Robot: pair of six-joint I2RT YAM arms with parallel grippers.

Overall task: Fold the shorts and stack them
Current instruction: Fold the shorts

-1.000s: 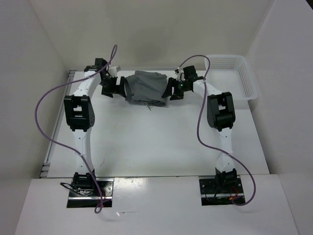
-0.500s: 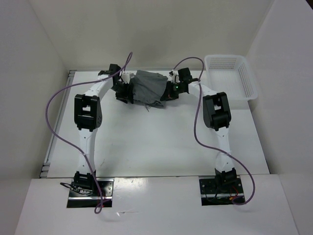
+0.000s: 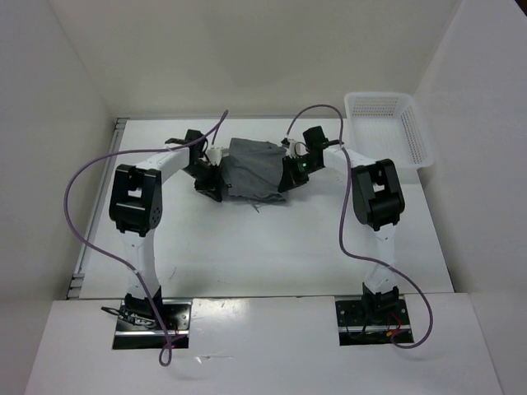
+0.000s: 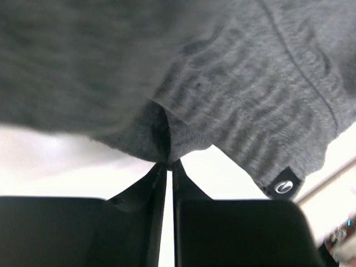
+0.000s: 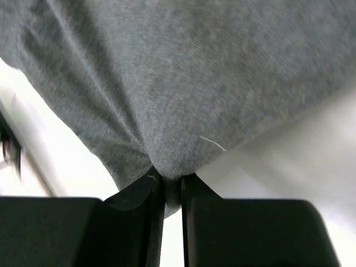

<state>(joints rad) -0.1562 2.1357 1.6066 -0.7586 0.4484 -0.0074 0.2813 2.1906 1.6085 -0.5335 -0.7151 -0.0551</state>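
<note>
The grey shorts point(image 3: 254, 169) lie bunched at the back middle of the white table, a thin drawstring point(image 3: 256, 205) trailing off their near edge. My left gripper point(image 3: 212, 174) pinches their left edge, and the left wrist view shows a fold of shorts point(image 4: 222, 83) caught at the tips of my left gripper point(image 4: 168, 162), which is shut on it. At their right edge my right gripper point(image 3: 291, 174) holds a thicker fold. In the right wrist view the shorts point(image 5: 183, 78) are squeezed between the jaws of my right gripper point(image 5: 171, 181). A metal eyelet point(image 4: 283, 186) shows on the waistband.
A white mesh basket point(image 3: 394, 125) stands at the back right corner. White walls close in the table point(image 3: 263, 247) on the left, back and right. Purple cables loop above both arms.
Both grippers have closed in on the shorts' two sides and shut on the fabric. The arms have since drawn it a little toward the near side.
</note>
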